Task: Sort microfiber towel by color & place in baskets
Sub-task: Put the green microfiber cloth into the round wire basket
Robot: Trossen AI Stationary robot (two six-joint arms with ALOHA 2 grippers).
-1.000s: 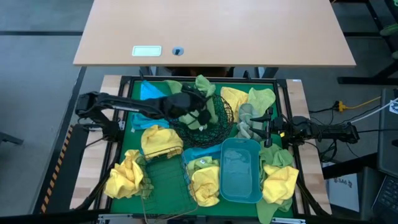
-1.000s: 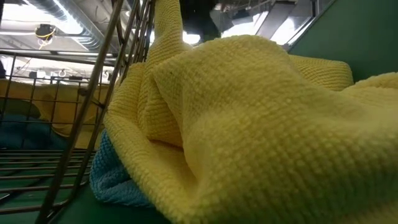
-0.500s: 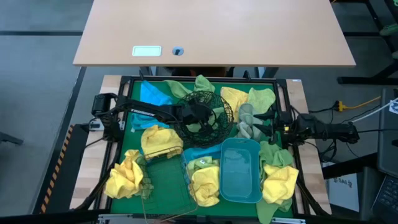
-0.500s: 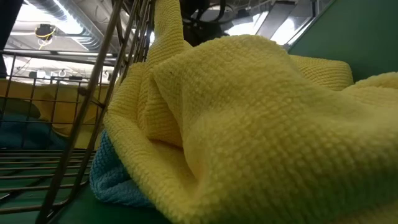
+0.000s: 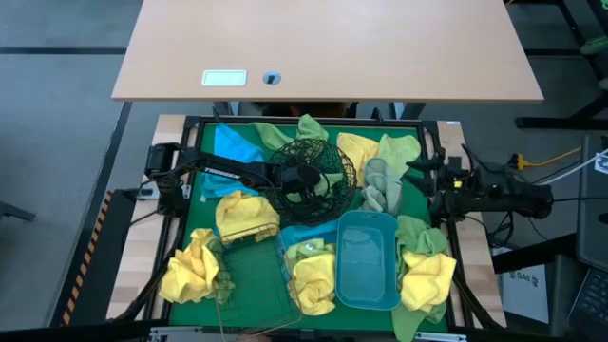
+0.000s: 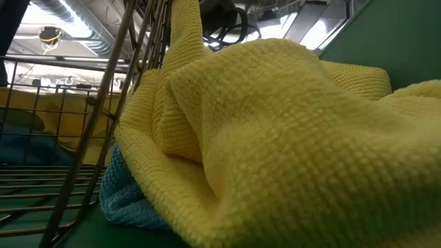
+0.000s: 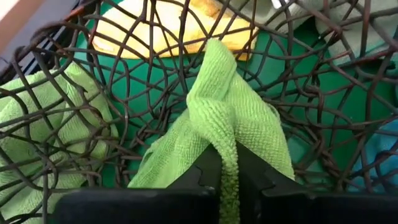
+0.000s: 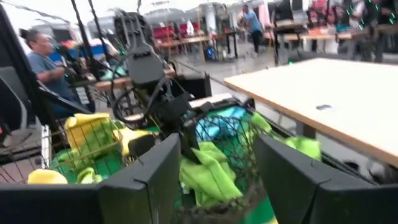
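My left tool (image 7: 227, 177) pinches a light green towel (image 7: 231, 118) inside the black mesh bowl (image 5: 313, 178), while my right tool (image 8: 211, 180) hangs spread and empty beside the table's edge.

Left arm (image 5: 223, 171): we see a slim black linkage with a white marking strip, centre left of the high view.
Right arm (image 5: 494, 195): black, bulkier housings, thin dark cables, at the right edge.
Right gripper (image 8: 214, 180) fingers (image 8: 149, 180): broad, flat, dark grey plates.
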